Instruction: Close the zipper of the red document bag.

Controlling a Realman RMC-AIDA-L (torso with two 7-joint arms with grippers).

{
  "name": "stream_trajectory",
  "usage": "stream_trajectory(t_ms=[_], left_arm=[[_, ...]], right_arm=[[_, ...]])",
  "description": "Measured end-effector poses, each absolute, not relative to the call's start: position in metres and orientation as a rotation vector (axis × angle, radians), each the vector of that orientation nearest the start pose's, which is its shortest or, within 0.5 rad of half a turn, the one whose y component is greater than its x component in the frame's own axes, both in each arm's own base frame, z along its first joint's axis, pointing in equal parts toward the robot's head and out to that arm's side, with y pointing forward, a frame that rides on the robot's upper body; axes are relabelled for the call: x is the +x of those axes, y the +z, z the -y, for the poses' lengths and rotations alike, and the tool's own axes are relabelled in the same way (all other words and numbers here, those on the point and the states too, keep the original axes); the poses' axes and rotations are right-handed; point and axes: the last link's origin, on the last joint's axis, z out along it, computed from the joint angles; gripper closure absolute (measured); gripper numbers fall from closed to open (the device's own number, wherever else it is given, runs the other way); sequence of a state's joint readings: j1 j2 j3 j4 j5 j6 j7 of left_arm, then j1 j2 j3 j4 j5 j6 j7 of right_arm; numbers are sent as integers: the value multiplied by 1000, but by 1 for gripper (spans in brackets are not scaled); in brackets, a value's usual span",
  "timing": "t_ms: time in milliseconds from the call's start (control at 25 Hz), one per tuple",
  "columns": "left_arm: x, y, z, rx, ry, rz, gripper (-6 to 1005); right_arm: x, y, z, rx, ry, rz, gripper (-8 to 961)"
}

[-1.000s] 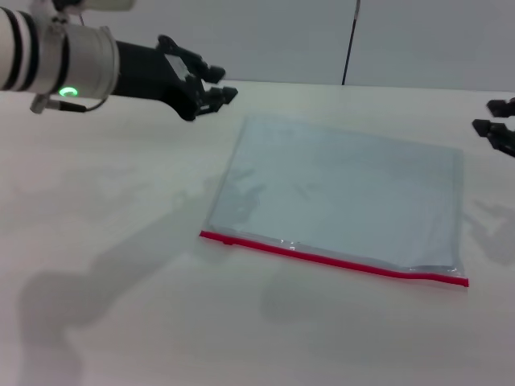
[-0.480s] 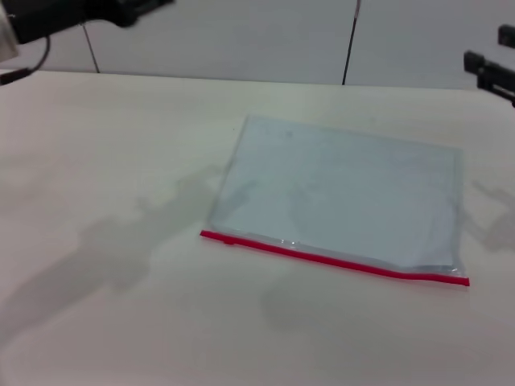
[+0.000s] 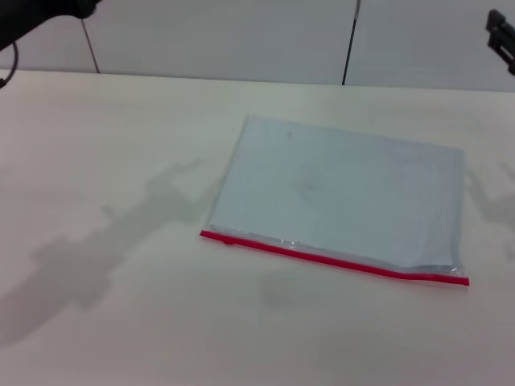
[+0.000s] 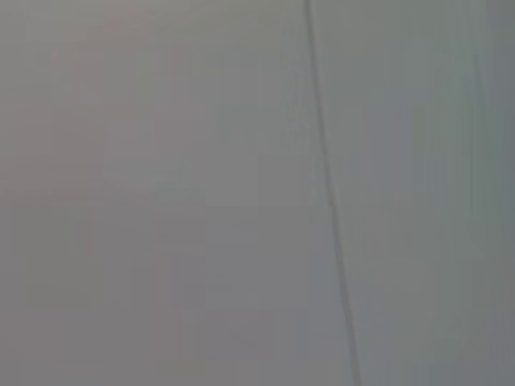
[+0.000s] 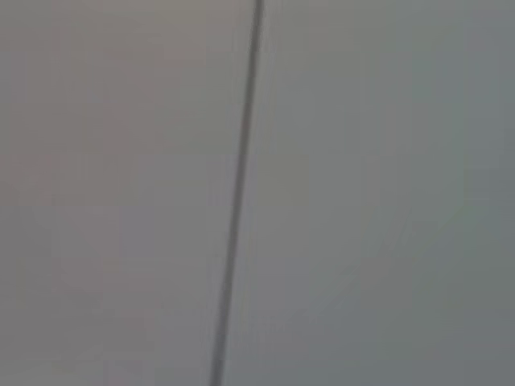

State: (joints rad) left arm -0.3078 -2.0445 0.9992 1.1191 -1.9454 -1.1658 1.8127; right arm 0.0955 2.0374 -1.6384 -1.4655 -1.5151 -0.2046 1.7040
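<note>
Red document bag (image 3: 342, 197) laid flat on the counter (image 3: 121, 161).
The zipper (image 3: 334, 259) is located well apart from both hands; left hand (image 3: 76, 6) and right hand (image 3: 500, 36) finger state cannot be told.

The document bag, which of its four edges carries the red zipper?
The long edge nearest the camera: the zipper lines it, while the red document bag has three plain translucent edges.

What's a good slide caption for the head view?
Red document bag flat on the table, zipper edge nearest the camera, both arms raised at the frame's upper corners.
</note>
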Motion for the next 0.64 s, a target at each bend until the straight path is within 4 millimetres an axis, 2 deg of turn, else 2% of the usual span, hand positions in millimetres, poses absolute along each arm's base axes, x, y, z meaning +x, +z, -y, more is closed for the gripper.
stream_trajectory(t_ms=[320, 640], left_arm=[[-234, 126, -356, -1772, -1009, 246, 487], [-246, 120, -358, -1710, -1016, 312, 487]], right_arm=[[220, 60, -374, -1711, 525, -589, 376], [226, 60, -376, -1682, 509, -608, 377]])
